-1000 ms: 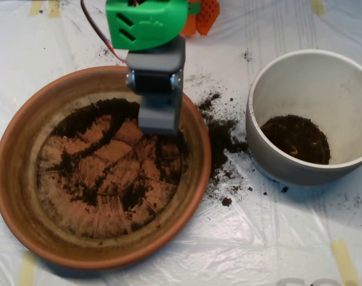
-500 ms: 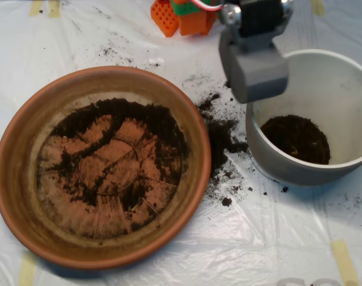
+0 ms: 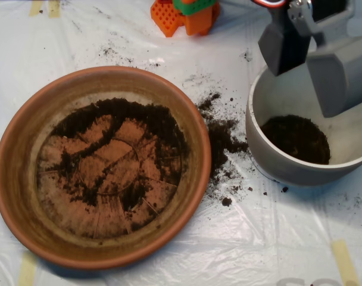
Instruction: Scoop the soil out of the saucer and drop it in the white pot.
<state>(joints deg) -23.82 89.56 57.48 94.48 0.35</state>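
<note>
white pot [image 3: 270, 152]: right side cut by picture edge, far rim hidden behind scoop [image 3: 315, 59] | scoop: top cut off (arm above unseen) | orange block [image 3: 184, 16] at bench far edge: cropped | saucer [image 3: 14, 179]: floor partly under soil [image 3: 130, 116]

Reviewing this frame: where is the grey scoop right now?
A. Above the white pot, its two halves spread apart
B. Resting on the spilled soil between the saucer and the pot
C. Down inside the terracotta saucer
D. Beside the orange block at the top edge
A. The scoop hangs over the white pot, its two grey halves parted, with soil lying in the pot's bottom beneath it.
</note>
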